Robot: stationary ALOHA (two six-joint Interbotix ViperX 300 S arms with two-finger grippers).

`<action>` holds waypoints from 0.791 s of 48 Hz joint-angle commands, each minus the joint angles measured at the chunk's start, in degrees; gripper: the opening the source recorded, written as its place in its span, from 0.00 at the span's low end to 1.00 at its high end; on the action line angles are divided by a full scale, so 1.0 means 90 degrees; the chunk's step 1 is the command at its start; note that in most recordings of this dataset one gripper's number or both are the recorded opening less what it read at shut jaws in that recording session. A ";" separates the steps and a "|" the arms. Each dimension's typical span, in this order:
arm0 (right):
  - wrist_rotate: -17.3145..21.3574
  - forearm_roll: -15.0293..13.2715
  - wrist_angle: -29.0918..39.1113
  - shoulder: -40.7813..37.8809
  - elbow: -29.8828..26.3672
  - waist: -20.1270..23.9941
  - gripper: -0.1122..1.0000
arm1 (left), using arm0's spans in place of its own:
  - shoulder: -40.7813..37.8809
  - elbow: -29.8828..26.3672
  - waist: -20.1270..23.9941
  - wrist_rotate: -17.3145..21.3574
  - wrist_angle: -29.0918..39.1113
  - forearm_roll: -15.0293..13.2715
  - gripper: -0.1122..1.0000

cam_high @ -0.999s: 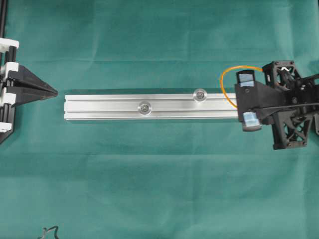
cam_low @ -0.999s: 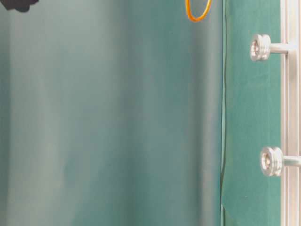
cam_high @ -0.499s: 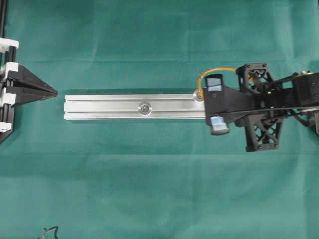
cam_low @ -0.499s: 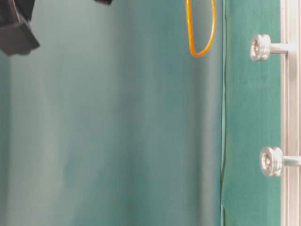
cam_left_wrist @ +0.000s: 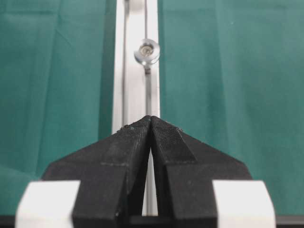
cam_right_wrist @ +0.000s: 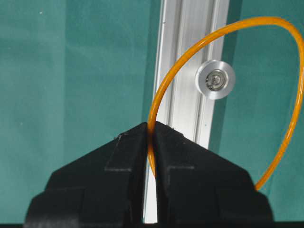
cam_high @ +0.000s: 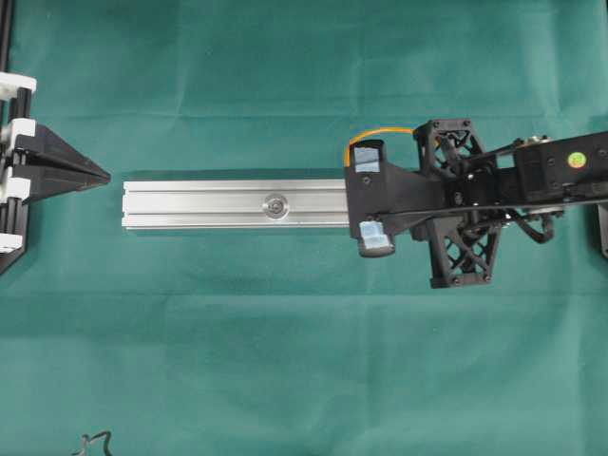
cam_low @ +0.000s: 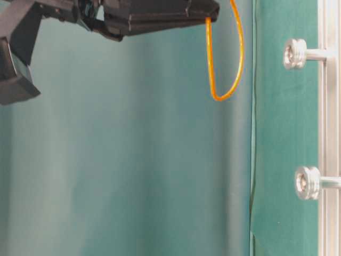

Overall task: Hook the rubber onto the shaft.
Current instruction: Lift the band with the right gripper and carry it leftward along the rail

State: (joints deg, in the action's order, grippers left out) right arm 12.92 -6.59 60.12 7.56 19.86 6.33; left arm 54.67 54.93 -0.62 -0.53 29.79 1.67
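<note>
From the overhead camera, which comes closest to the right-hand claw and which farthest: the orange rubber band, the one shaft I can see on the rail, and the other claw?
1. Orange rubber band: pinched in the right gripper, looping out above it.
2. Visible shaft: on the aluminium rail, left of the gripper.
3. Left gripper: far left, beyond the rail's end.

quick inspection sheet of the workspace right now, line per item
surface: green cloth, lightly creased
job's things: aluminium rail lying flat, two shafts stand on it; near shaft seen through the loop of the orange rubber band, not hooked yet per table-level view; far shaft bare
clutter: small dark object at the bottom edge, cannot tell what
grippers: right gripper shut on the band above the rail; left gripper shut, empty, off the rail's end
cables: black cable on the right arm
surroundings: green backdrop
</note>
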 commanded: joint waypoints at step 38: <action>0.0029 -0.0010 -0.0439 -0.0117 0.0078 -0.0020 0.16 | -0.0049 -0.0205 -0.0010 0.0010 -0.0059 0.0020 0.10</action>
State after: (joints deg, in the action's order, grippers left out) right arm 13.10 -6.59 57.13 6.24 20.74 6.24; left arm 54.67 54.93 -0.62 -0.53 29.79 1.67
